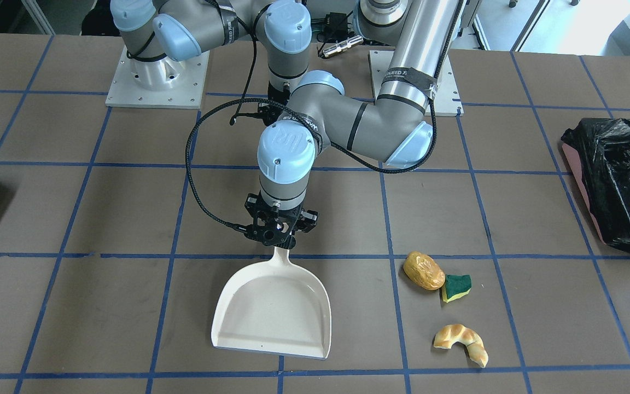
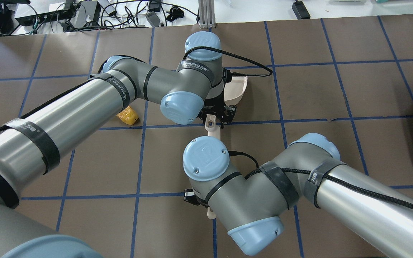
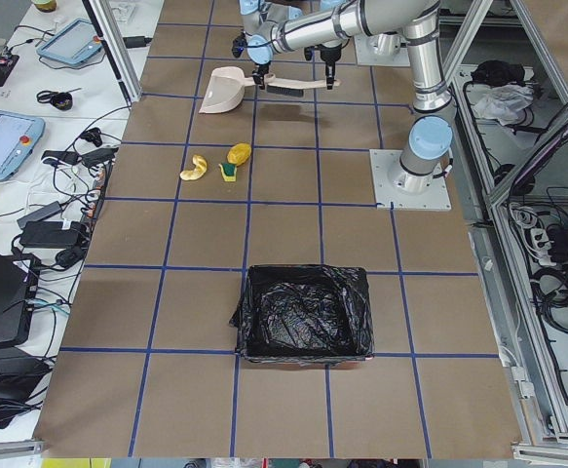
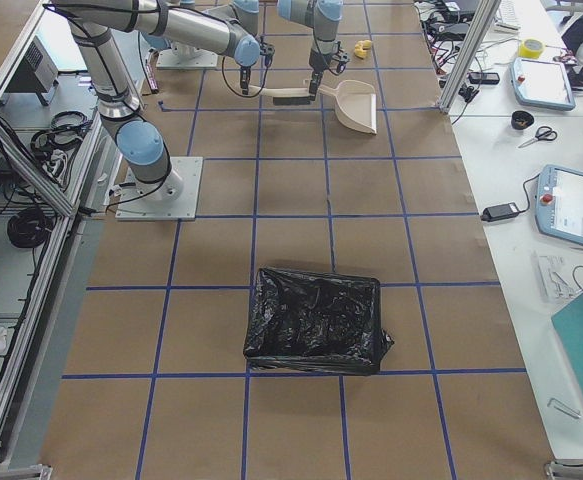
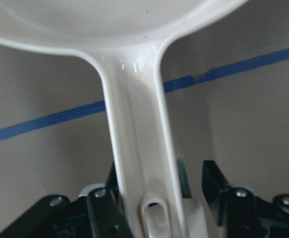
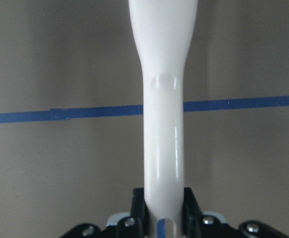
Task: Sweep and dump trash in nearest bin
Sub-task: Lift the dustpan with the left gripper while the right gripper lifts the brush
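Bin (image 1: 616, 164): well apart from the dustpan (image 1: 271, 312), far out on the robot's left of it, black liner open. Nothing visible in it.

Dustpan: up off the table, pan bare, mouth facing away from the robot, not toward the trash. Left gripper (image 1: 279, 238) is at its handle end, jaws still open, closing on the handle.

Brush (image 6: 164, 124): behind the dustpan on the robot's side, off the table. Right gripper (image 6: 164, 206) has its fingers tight on both sides of the white handle.

Trash, all on the robot's left of the dustpan, near it, between it and the bin:
- pastry (image 1: 461, 342), level with the pan's mouth, alone
- potato lump (image 1: 424, 270), level with the handle end
- sponge wedge (image 1: 456, 288), touching the potato

Step, as I judge it: brush gripped, left gripper still closing on the dustpan, sweeping not started.

Next move calls for turning the dustpan's mouth toward the trash and setting its lip down beside it. The brush goes to the far side to push the pieces in. The pastry likely needs its own stroke.
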You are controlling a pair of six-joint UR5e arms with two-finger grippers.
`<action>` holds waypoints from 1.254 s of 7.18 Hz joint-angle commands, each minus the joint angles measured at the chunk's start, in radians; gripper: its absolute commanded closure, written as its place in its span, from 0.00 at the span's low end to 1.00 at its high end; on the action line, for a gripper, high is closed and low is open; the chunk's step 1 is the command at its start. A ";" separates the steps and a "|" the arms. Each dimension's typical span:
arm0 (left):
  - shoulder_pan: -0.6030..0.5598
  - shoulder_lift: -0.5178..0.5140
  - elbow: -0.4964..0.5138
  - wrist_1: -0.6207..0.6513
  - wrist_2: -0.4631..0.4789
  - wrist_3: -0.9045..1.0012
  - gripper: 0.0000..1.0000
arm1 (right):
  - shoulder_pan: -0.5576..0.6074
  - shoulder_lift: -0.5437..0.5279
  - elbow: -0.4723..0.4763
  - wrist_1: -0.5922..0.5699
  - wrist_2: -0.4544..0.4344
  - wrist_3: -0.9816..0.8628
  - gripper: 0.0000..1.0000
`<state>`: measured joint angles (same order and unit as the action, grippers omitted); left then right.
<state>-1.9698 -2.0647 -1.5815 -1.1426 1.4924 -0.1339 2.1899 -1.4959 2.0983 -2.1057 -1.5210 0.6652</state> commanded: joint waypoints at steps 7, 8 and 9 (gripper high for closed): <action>0.006 0.012 0.098 0.012 0.014 0.019 1.00 | -0.070 -0.118 0.029 0.075 -0.010 -0.144 1.00; 0.015 0.023 0.107 0.018 0.014 0.019 1.00 | -0.068 -0.118 0.029 0.075 -0.010 -0.139 1.00; 0.037 0.028 0.120 0.020 0.014 0.020 1.00 | -0.068 -0.118 0.028 0.076 -0.010 -0.136 1.00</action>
<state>-1.9524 -2.0444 -1.4768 -1.1262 1.5058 -0.1150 2.1220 -1.6130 2.1267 -2.0326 -1.5311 0.5270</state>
